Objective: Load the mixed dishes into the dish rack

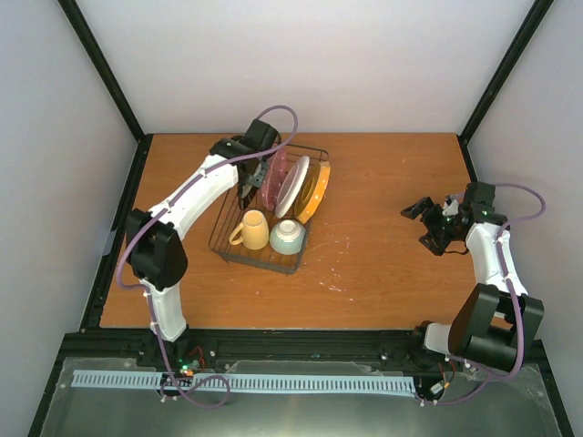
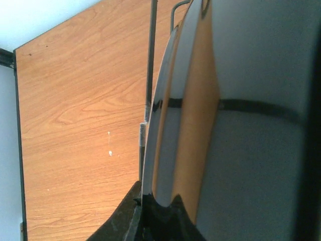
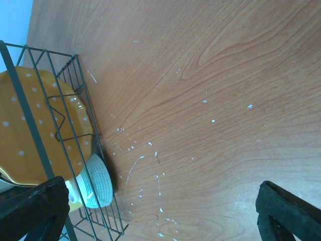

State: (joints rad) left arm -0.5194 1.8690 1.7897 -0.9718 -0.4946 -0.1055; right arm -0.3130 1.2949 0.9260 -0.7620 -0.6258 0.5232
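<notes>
The left claw (image 1: 252,185), nipped nearly shut on the dark-rimmed plate's (image 2: 241,150) edge, holds it upright at the rack's (image 1: 255,261) far-left end, beside the other plates (right claw (image 1: 422,225), wide open and empty, hangs well right of the rack).

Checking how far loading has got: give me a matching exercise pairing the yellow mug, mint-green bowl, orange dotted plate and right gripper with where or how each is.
1. yellow mug
2. mint-green bowl
3. orange dotted plate
4. right gripper

A. open, over the bare table, right of the dish rack
B. standing on edge in the rack's far half
C. rack's near end, left corner
D. rack's near end, right corner

Pairs: 1-C, 2-D, 3-B, 4-A
</notes>
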